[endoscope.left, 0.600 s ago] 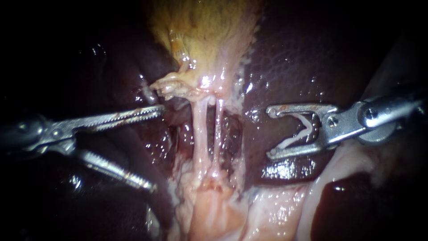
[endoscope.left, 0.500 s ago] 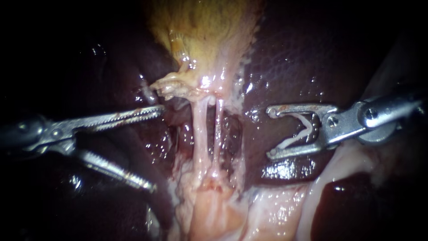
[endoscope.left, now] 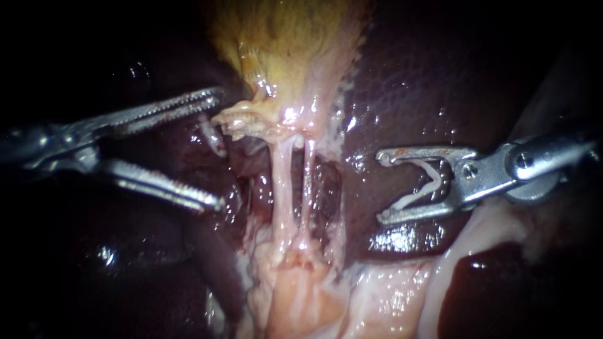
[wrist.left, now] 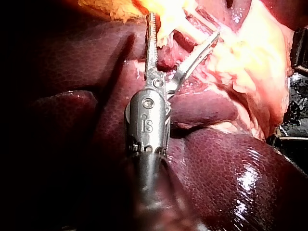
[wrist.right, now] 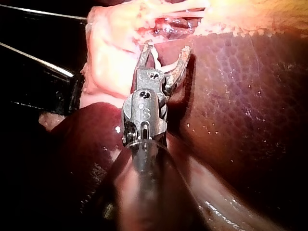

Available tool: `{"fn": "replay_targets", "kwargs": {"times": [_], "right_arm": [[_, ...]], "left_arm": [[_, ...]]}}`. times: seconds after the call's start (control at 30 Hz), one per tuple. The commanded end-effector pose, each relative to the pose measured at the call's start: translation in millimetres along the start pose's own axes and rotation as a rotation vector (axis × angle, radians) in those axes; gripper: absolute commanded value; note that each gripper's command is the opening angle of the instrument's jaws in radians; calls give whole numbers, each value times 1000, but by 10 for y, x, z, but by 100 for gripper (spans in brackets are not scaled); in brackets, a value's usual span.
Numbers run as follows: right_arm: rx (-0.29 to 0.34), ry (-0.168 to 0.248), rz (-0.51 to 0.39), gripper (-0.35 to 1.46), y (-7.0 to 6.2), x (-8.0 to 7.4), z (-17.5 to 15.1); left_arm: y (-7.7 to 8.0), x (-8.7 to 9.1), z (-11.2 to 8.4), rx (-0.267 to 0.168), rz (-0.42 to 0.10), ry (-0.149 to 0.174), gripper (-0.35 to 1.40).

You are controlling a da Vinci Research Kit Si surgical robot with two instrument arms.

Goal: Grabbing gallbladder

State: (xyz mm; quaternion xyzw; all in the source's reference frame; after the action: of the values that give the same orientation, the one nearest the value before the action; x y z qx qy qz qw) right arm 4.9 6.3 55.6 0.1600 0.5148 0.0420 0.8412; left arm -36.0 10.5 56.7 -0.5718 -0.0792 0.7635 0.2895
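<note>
While the gallbladder point(endoscope.left: 289, 44), seemingly soft and slick, lies at upper centre, my left instrument point(endoscope.left: 218, 149) gapes wide and empty beside its frayed neck, likely the firmest hold; my right instrument point(endoscope.left: 380, 186) holds a clip point(endoscope.left: 418, 194) between its jaws.

Close endoscope, two arm-mounted wrist cameras, all on the liver point(endoscope.left: 402, 81)

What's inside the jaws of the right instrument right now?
A white clip, bent in a V, one leg against each jaw of the right instrument. Dark liver shows through the gap behind it; what lies under the metal is covered.
</note>
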Motion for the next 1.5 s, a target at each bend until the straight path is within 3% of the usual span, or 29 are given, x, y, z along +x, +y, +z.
{"fn": "replay_targets", "kwargs": {"times": [0.03, 0.13, 0.27, 0.5, 0.63, 0.77, 0.9, 1.07, 1.23, 1.5], "right_arm": [[0, 0, 0, 50, 0, 0, 0], [0, 0, 0, 50, 0, 0, 1], [0, 0, 0, 50, 0, 0, 1], [0, 0, 0, 50, 0, 0, 0], [0, 0, 0, 50, 0, 0, 0], [0, 0, 0, 50, 0, 0, 1], [0, 0, 0, 50, 0, 1, 1], [0, 0, 0, 50, 0, 1, 1], [0, 0, 0, 50, 0, 1, 1], [0, 0, 0, 50, 0, 0, 1]], "left_arm": [[-3, -4, 3, 4, -1, -2, 98], [-11, -8, 10, 9, -2, -5, 94], [-17, -16, 19, 11, 2, -25, 76], [-24, -28, 28, -3, 9, -61, 71], [-28, -32, 27, -5, 10, -67, 54], [-31, -33, 25, -5, -13, -66, 24], [-32, -33, 22, -6, -43, -74, -33], [-33, -31, 18, 11, -61, -79, -35], [-33, -25, 8, 24, -113, -82, -35], [-36, 13, -19, 22, -142, -90, -35]]}}
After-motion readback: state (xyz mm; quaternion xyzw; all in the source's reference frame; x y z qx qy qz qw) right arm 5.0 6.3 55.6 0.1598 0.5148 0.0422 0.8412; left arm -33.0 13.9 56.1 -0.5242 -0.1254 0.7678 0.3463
